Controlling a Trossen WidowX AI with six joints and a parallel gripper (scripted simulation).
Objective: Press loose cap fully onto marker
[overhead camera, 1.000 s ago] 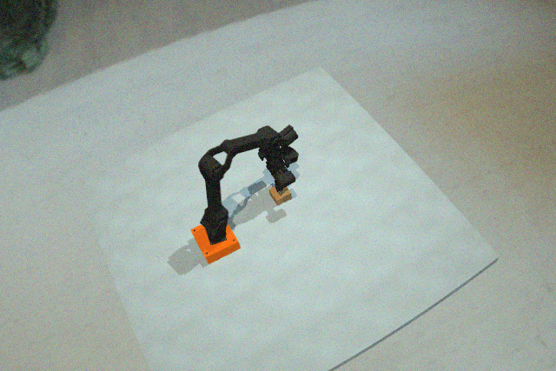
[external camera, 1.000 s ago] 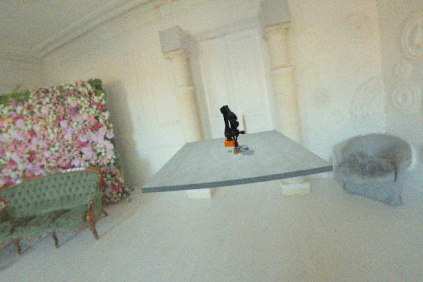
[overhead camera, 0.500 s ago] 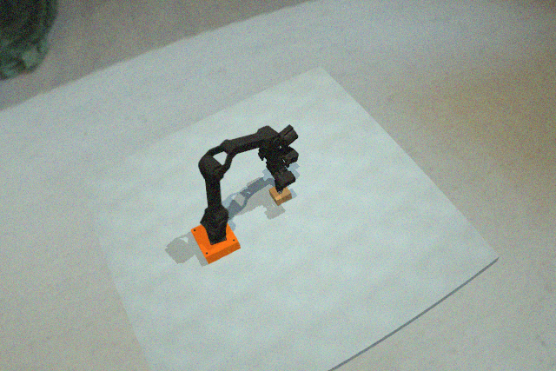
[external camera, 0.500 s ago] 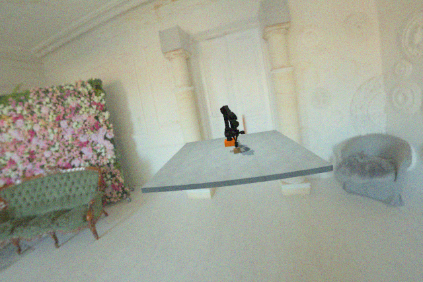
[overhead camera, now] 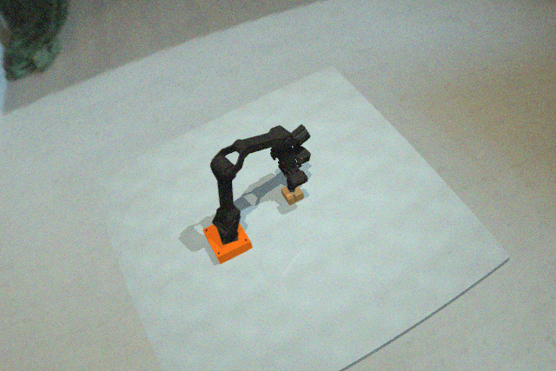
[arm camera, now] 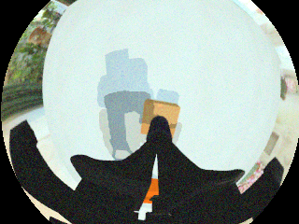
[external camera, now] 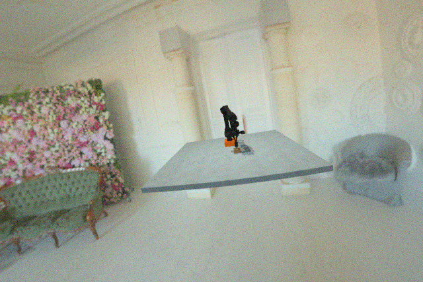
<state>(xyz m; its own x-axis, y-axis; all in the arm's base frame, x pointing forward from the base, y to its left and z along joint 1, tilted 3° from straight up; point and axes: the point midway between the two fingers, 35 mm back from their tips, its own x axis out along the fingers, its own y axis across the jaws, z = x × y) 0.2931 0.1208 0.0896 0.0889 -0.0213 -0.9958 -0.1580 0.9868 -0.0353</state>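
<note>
In the top view, the orange base (overhead camera: 227, 243) sits left of centre on the pale table (overhead camera: 381, 232), and the black arm (overhead camera: 224, 178) rises from it, bends at an elbow and reaches right and farther away. Its wrist turns down, so the pincer (overhead camera: 294, 185) hangs straight above the tan block (overhead camera: 293, 195), which stands on the table just right of the arm's shadow. The pincer's tip comes close to the top of the block; whether it touches what stands in the block cannot be told from here.

In the wrist view, the fingers are pressed together into one dark point with only a thin pale seam running down between them. That point overlaps the near edge of the block (arm camera: 163, 112), seen from above as a tan square. Shadows of the arm lie on the table to the left of the block.

The marker and the cap are hidden under the pincer in every view, so their exact state cannot be told. The fingers stand fully together, with no room between them for a cap.

In the exterior view, the arm (external camera: 229, 125) and block (external camera: 236, 150) are small and far away.
</note>
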